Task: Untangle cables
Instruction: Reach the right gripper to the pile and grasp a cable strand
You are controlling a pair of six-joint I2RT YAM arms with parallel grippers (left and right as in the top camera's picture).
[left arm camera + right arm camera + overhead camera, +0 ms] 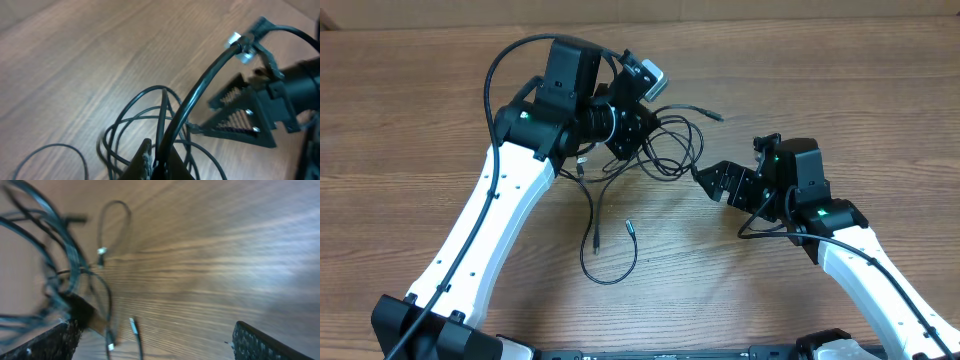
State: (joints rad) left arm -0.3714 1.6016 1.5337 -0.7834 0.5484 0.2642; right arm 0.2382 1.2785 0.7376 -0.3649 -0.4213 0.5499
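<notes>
Cables [665, 145] knotted at the far centre of the table [860, 80], one loop trailing nearer.
Your left gripper [623, 140] pinches a strand inside the knot, and your right gripper [713, 180] gapes wide just right of it. Pull hard and you'll likely cinch the loops tighter.

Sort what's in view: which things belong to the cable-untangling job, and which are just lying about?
Job: cables, tangled between the arms; left gripper, shut on a cable; right gripper, fingers apart.
Not the job: wooden table; thick arm wire.
</notes>
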